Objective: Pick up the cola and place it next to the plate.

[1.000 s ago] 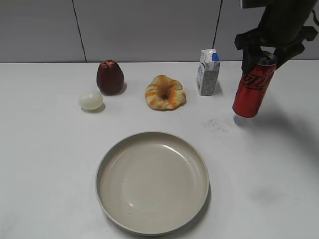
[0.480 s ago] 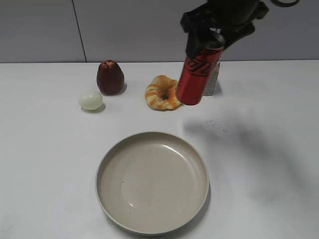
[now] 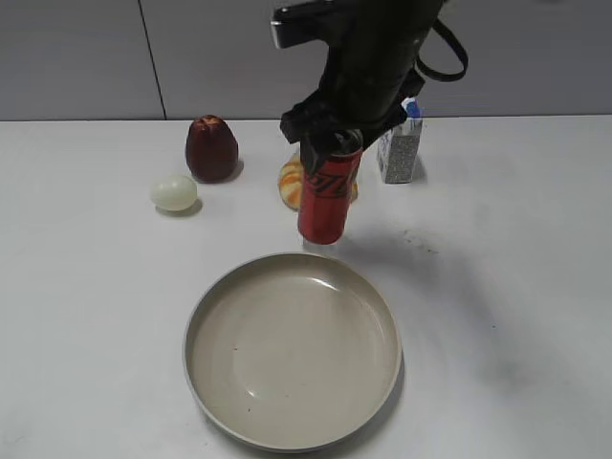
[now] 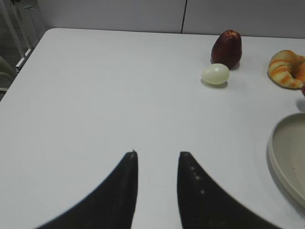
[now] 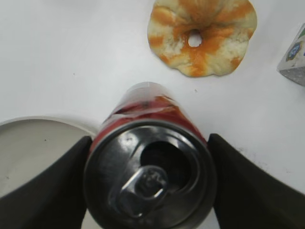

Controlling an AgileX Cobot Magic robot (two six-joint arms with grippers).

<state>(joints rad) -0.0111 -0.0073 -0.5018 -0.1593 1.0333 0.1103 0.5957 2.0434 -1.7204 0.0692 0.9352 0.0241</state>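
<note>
White matte tabletop [image 3: 516,316], faintly scuffed with grey smudges toward the right side; behind its far edge stands a pale grey panelled wall [image 3: 86,57] with dark vertical seams. Left wrist view shows the table's far left corner rounded, with a light metal frame [image 4: 16,33] beyond it. Item, the cola [image 3: 329,193]: tall slim red can, black script lettering on the upper body, only partly legible, silver top with pull tab seen from above in the right wrist view; held upright, just beyond the far rim of the plate [image 3: 292,349], its base at or very near the tabletop, contact not discernible. Item, plate: large round beige shallow dish, raised rim, near the front edge at centre. Right gripper [image 3: 335,142]: dark fingers clamped on either side of the can's upper end. Left gripper [image 4: 156,164]: two dark curved fingers held apart over bare table near the left edge, holding nothing. Row along the far edge, left to right: pale egg-shaped object [image 3: 173,192]; dark red apple-like fruit [image 3: 211,148]; orange-streaked ring pastry [image 5: 201,34], partly hidden behind the can in the exterior view; small white-and-blue carton [image 3: 400,142], print too small to read.
</note>
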